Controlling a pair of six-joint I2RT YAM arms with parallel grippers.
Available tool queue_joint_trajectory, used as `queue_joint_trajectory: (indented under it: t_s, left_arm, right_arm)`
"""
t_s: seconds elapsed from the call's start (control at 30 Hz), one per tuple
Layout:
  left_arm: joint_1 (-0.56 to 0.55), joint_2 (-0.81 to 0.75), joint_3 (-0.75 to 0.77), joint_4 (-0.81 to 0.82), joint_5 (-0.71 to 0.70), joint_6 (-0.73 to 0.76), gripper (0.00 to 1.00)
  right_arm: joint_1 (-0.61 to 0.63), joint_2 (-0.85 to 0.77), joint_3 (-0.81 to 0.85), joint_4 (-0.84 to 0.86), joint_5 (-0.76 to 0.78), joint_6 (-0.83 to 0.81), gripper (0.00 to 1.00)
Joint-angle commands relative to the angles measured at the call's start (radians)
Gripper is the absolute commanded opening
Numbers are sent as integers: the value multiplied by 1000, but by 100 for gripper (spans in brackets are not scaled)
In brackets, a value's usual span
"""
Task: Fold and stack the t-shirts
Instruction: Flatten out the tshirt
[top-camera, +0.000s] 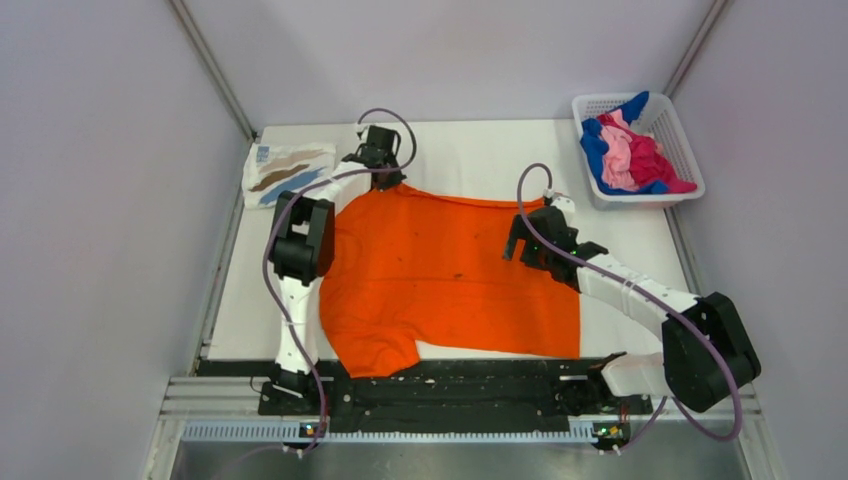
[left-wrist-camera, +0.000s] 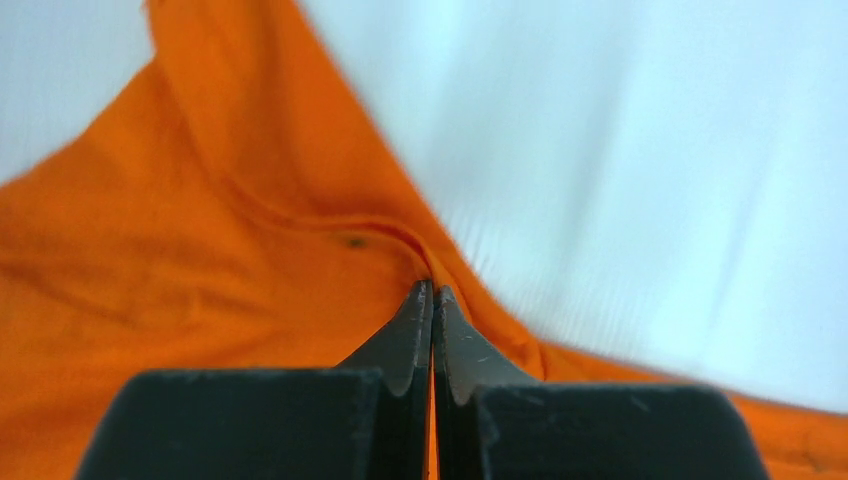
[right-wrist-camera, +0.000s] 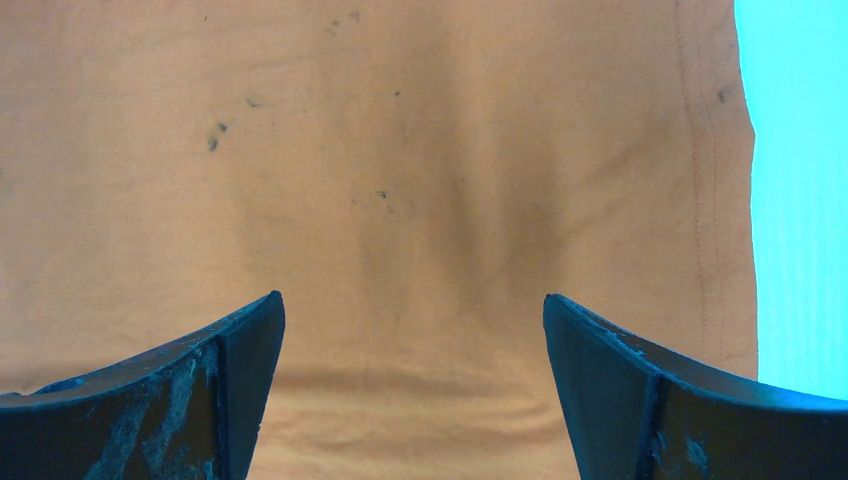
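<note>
My left gripper (top-camera: 386, 180), upper middle overhead, is clamped tight; my right gripper (top-camera: 518, 247), centre-right, gapes wide.

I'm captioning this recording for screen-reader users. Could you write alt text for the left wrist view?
The left gripper is shut on a raised pinch of the orange t-shirt near its edge, and the cloth creases up toward the closed fingertips. Past the shirt's edge, the white table fills the upper right of the view, out of focus.
</note>
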Motion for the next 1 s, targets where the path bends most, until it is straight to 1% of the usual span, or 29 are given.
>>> queue_joint_trajectory:
  t_s: [0.0,0.1,0.17,0.2,0.23,0.27,0.3,0.33,0.37,0.53,0.6,0.7,0.77,0.87,0.97]
  left_arm:
    - [2,81,167,55,32,53,0]
    - [2,172,301,32,45,73,0]
    - [3,242,417,-8,52,81,1]
    - [4,277,485,-39,72,88,9]
    - [3,305,547,-51,94,92,29]
    - [3,326,593,-65,118,97,58]
    - [2,333,619,-59,141,102,84]
    - [1,327,621,-45,162,105,97]
    - [1,310,616,-33,165,111,98]
    - [1,182,551,-16,142,150,99]
    - [-2,109,468,-11,124,165,99]
    - [-8,-12,264,28,57,175,99]
    - [-6,-66,170,42,38,173,99]
    - [-4,-100,78,67,8,151,99]
    - [7,-73,68,69,19,109,99]
  right_arm:
    - [-8,8,25,7,22,-12,99]
    - [-11,14,27,9,23,-14,99]
    - [-12,19,26,13,28,-13,99]
    - [-13,23,25,20,28,-13,99]
    - [-13,26,26,24,29,-12,99]
    - [-13,32,26,29,28,-10,99]
    - [-13,37,27,32,27,-9,99]
    - [-13,40,28,32,26,-7,99]
    - [-13,42,30,35,28,-7,99]
    - [-13,43,36,45,45,-4,99]
    - [-13,43,39,48,48,-4,99]
    - [-13,38,45,47,45,0,99]
    - [-13,28,42,47,41,2,99]
    - [-14,14,32,47,43,2,99]
    - [-14,1,22,43,46,1,99]
